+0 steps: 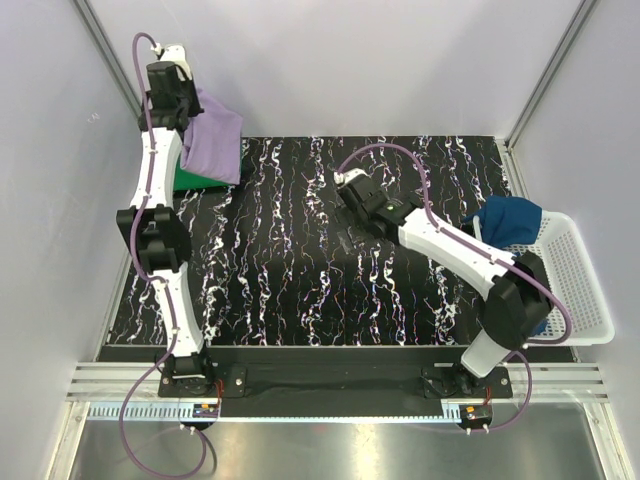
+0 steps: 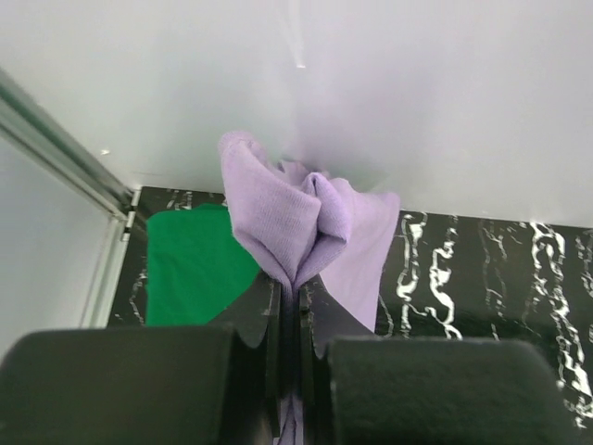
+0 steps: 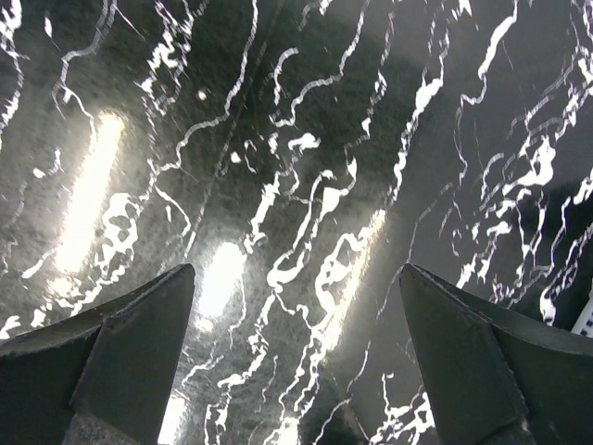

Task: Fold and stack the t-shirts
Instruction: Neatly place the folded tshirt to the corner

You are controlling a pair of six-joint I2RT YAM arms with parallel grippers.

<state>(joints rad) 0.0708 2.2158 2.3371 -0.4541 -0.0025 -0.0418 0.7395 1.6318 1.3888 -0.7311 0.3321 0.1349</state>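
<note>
Grips the lavender t-shirt (image 2: 296,218) in the left gripper (image 2: 289,295), jaws pressed together on a gathered fold of the cloth. Holds it lifted at the far left corner of the table (image 1: 300,280), close to the back wall, with the bunched cloth rising past the fingertips in the left wrist view and a broad flap hanging down beside the arm in the top view. Below that, in the same far left corner: the green t-shirt (image 1: 196,178), lying flat on the marbled black surface, partly covered from above by the lavender cloth; touching it or hanging just over it, cannot tell. Near the middle of the table, poises the right gripper (image 3: 296,278) low over bare tabletop, jaws spread wide, nothing between them, fingers pointing toward the far left. At the right edge of the table: the dark blue t-shirt (image 1: 510,220), crumpled in the far end of the white mesh basket (image 1: 585,290), bulging over the basket's left rim, well apart from both grippers and from the other two shirts.
</note>
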